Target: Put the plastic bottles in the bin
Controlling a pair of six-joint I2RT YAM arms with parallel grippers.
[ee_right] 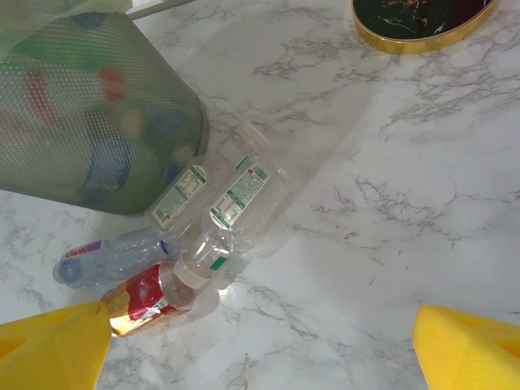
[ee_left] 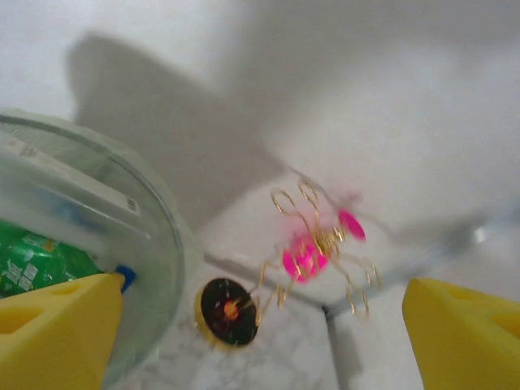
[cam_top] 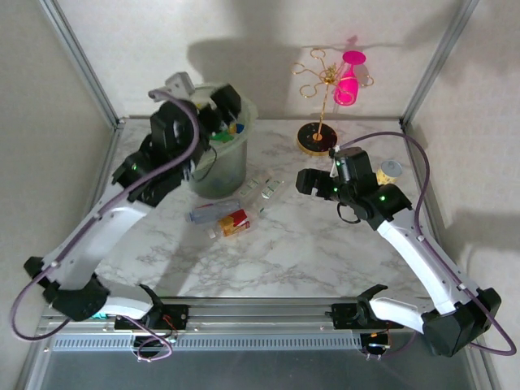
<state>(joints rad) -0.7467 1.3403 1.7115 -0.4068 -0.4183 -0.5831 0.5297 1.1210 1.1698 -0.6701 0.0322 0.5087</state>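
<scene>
As left hand (ee_left: 262, 284) gapes over bin (cam_top: 223, 166), empty

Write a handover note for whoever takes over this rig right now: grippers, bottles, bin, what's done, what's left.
Left gripper: open, empty, above the bin.
Right gripper: open, empty, over the table.
Done: bottles lie in the bin, a green bottle among them.
Left: four lie on the table by the bin: two clear bottles, a blue-labelled bottle, a red-labelled bottle.
</scene>
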